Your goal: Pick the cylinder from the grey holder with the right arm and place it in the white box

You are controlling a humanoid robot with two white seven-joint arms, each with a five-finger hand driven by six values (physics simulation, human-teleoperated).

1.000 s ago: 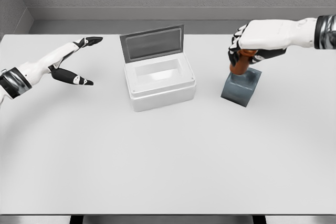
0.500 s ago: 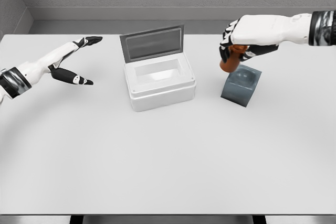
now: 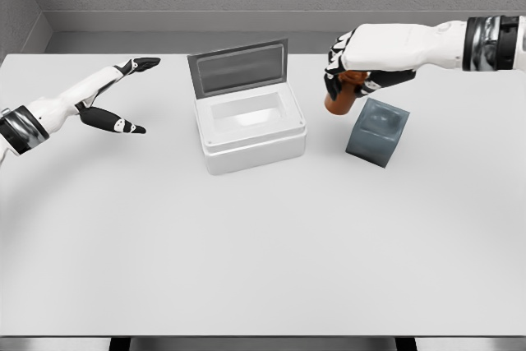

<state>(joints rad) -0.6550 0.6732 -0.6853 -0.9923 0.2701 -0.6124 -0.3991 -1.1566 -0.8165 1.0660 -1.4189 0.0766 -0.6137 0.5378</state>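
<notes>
Fingers of right hand grip cylinder, clear of grey holder.
White box lies to its left toward worktop centre; cylinder near upright; left hand open, farther.

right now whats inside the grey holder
Nothing shows inside the grey holder: its round socket is bare. The orange cylinder is out, held by the right hand between the holder and the white box. The socket's bottom is too dark to see.

White desk carries two items: a white box with its grey lid raised, left of centre, and a grey holder near its right.
</notes>
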